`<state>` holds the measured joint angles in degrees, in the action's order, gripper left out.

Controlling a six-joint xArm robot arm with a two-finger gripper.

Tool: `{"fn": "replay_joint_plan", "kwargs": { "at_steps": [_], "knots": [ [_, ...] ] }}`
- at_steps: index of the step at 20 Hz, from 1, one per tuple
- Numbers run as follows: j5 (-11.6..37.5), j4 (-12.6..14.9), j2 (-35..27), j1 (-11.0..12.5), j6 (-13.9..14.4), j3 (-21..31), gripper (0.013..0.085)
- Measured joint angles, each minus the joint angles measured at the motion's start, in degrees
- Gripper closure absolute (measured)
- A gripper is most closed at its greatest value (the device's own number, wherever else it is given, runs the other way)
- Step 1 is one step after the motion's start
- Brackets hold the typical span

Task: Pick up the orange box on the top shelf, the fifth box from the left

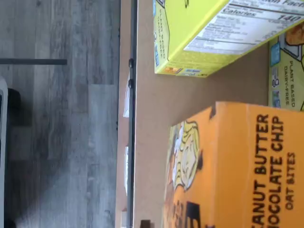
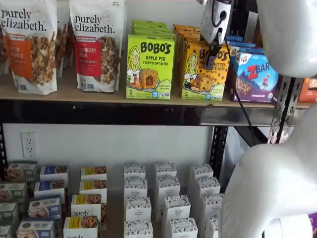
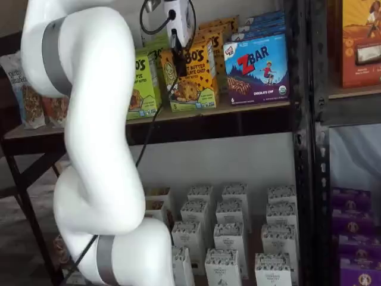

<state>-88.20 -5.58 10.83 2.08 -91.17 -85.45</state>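
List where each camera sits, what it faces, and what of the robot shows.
Wrist view: on the wrist, looking down at the orange box, a green box and the top shelf; only the gripper's fingertips show, at the bottom edge.
A shelf view: frontal; the claw hangs before the orange box.
A shelf view: angled from the side; white arm dominates.
All three views share the orange box.

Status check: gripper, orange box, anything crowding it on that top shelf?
Gripper at orange box front, grip unclear. Box upright on top shelf. Apple Pie carton, ZBAR carton flank it closely.
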Motion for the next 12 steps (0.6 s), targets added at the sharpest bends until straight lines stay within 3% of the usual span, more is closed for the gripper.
{"fn": "replay_joint_plan", "kwargs": {
  "at_steps": [12],
  "knots": [
    [0.0, -0.2, 0.2, 0.0, 0.0, 0.4, 0.033]
  ]
}}
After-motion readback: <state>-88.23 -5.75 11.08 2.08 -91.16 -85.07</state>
